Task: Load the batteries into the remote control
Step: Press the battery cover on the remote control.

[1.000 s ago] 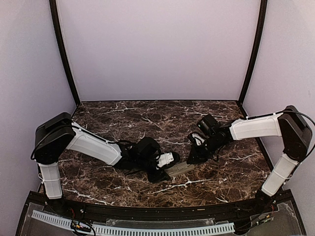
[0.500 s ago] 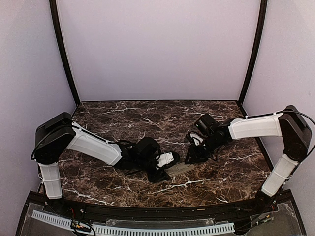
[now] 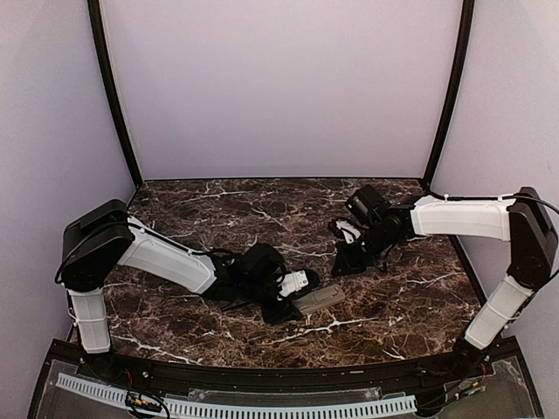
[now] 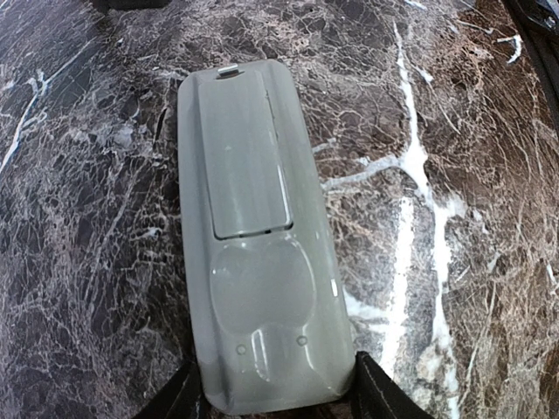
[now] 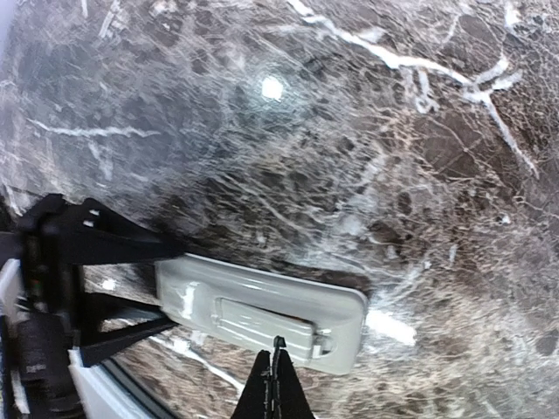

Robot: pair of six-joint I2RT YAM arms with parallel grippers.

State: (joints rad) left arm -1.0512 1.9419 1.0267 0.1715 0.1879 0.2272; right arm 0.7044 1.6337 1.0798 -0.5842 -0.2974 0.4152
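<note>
Now | remote [image 4: 253, 262] is lying back-up on table [image 3: 218, 209], near side, cover [image 4: 244, 157] on | left gripper [image 4: 278, 397] is pinching its end | right gripper [image 5: 278, 384] is hovering, pressed together, empty | probably light, stiff, slippery: grip long sides

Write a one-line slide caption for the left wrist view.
Left claw holds the grey remote, back up, cover shut, on a marble table.

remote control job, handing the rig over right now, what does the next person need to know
Left gripper: part open around one end of the remote control, which lies grey back up on the table.
Right gripper: shut, empty, hovering near the remote's free end.
Done: nothing loaded; battery cover looks in place.
Left: open the cover, find the batteries (none in view), load them.
</note>
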